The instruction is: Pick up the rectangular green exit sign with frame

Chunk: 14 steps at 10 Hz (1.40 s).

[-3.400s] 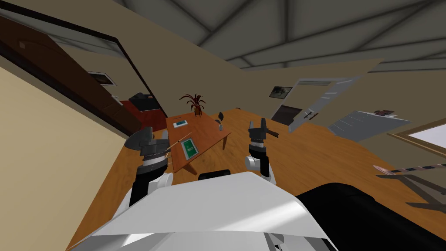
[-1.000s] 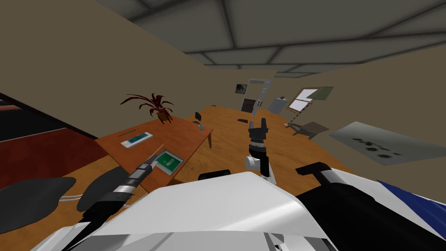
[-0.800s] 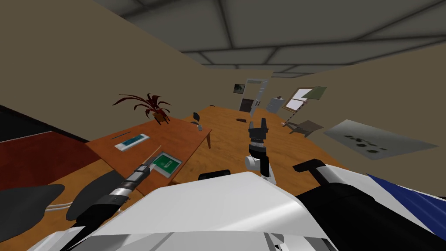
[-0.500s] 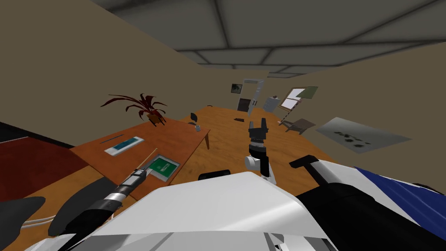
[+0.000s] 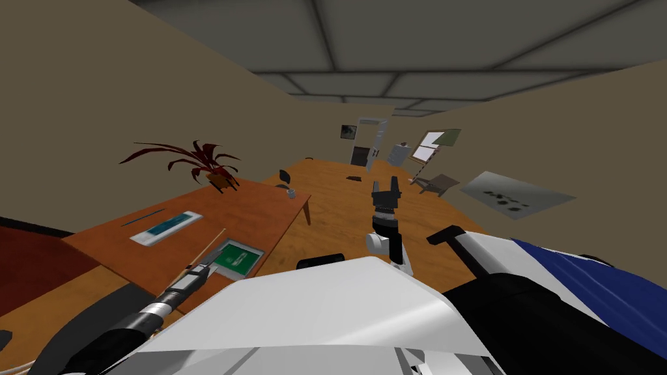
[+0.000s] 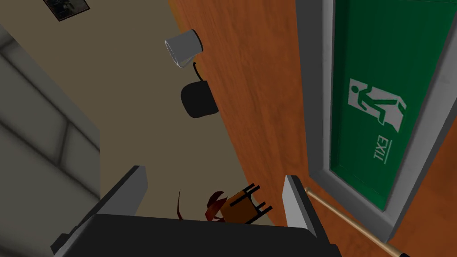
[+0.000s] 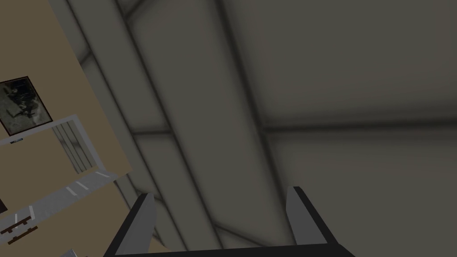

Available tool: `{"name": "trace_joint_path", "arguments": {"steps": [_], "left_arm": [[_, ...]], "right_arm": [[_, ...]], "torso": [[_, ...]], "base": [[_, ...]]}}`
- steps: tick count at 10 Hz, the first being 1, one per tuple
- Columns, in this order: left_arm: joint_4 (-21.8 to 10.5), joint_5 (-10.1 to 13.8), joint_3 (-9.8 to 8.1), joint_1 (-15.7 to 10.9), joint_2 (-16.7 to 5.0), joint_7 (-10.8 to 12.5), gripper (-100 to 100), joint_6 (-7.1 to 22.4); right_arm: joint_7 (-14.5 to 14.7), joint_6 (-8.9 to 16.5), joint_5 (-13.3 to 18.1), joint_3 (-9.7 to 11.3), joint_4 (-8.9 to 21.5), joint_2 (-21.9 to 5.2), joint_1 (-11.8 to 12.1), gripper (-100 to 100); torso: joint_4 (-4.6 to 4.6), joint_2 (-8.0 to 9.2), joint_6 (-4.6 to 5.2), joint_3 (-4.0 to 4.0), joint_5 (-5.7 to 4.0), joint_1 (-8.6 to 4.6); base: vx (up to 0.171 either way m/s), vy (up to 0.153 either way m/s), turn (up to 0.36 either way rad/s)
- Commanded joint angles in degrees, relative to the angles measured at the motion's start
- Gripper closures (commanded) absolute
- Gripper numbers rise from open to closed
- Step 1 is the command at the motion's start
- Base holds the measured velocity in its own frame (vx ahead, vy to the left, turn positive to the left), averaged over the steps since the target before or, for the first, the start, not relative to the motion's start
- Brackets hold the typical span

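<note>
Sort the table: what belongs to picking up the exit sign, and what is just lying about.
Job: green framed exit sign; left gripper, open, beside it; brown table bearing it.
Lying about: wooden stick; red potted plant; grey cup; white-and-teal slab; right gripper, open, raised.

The exit sign [image 5: 234,258] lies flat on the table [image 5: 260,208], near its front edge. The left gripper [image 6: 214,178] is just beside the sign's left side. A thin stick [image 6: 348,218] passes there, perhaps touching the frame. A plant [image 5: 217,176] and a cup [image 5: 292,193] stand at the far end.
</note>
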State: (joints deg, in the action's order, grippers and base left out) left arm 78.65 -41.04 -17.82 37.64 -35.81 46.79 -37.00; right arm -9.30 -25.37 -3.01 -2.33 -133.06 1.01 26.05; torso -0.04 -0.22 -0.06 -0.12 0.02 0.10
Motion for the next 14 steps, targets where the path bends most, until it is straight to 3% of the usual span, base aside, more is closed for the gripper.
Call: {"name": "trace_joint_path", "arguments": {"steps": [1,2,3,4,5,6,7,9,10,11,13,14], "left_arm": [[-2.86,-2.58,-0.38,0.56,-1.39,2.70,-100,-0.77],[-3.36,-2.58,-0.38,0.56,-1.39,2.70,-100,-0.77],[-6.14,-4.91,-0.43,0.67,-2.44,4.72,-100,-1.29],[-6.17,-4.91,-0.43,0.67,-2.44,4.88,-100,-1.29],[-8.55,-7.19,-0.43,0.76,-3.41,6.99,-100,-1.82],[-8.93,-7.19,-0.43,0.76,-3.41,6.99,-100,-1.82],[-10.88,-9.42,-0.38,0.82,-4.30,9.03,-100,-2.36],[-11.64,-9.42,-0.38,0.82,-4.30,9.03,-100,-2.36],[-13.55,-11.59,-0.26,0.85,-5.10,10.98,-100,-2.89],[-14.27,-11.59,-0.26,0.85,-5.10,10.98,-100,-2.89],[-18.60,-15.43,0.15,0.85,-6.47,14.44,-100,-3.95],[-19.29,-15.71,0.15,0.85,-6.47,14.61,-100,-3.95]], "right_arm": [[0.00,0.00,0.00,0.00,0.00,0.00,0.00,0],[0.00,0.00,0.00,0.00,0.00,0.00,0.00,0],[0.00,0.00,0.00,0.00,0.00,0.00,0.00,0],[0.00,0.00,0.00,0.00,0.00,0.00,0.00,0],[0.00,0.00,0.00,0.00,0.00,0.00,0.00,0],[0.00,0.00,0.00,0.00,0.00,0.00,0.00,0],[0.00,0.00,0.00,0.00,0.00,0.00,0.00,0],[0.00,0.00,0.00,0.00,0.00,0.00,0.00,0],[0.00,0.00,0.00,0.00,0.00,0.00,0.00,0],[0.00,0.00,0.00,0.00,0.00,0.00,0.00,0],[0.00,0.00,0.00,0.00,0.00,0.00,0.00,0],[0.00,0.00,0.00,0.00,0.00,0.00,0.01,0]], "torso": [[0.00,0.00,0.00,0.00,0.00,0.00],[0.00,-0.02,0.02,-0.01,0.00,0.00],[0.00,-0.02,-0.01,-0.01,0.00,0.01],[-0.01,-0.06,0.02,-0.03,0.00,0.03],[-0.01,-0.04,0.00,-0.02,0.01,0.02],[-0.01,-0.06,0.02,-0.03,0.01,0.02],[-0.01,-0.05,-0.01,-0.03,0.00,0.00],[-0.02,-0.07,-0.01,-0.04,0.00,-0.02],[0.00,0.02,-0.01,0.01,-0.01,-0.06],[0.00,-0.03,0.02,-0.01,-0.01,-0.04],[-0.01,-0.08,0.00,-0.04,0.00,-0.01],[-0.04,-0.21,0.02,-0.11,0.02,0.05]], "base": [[0.048,0.009,-0.153],[0.044,0.015,-0.057],[0.056,0.021,-0.101],[0.047,0.018,-0.078],[0.054,0.017,-0.122],[0.052,0.014,-0.053],[0.066,0.018,-0.090],[0.039,0.006,-0.022],[0.047,0.004,-0.104],[0.049,0.010,-0.052],[0.084,0.024,-0.091],[0.088,0.033,-0.046]]}}
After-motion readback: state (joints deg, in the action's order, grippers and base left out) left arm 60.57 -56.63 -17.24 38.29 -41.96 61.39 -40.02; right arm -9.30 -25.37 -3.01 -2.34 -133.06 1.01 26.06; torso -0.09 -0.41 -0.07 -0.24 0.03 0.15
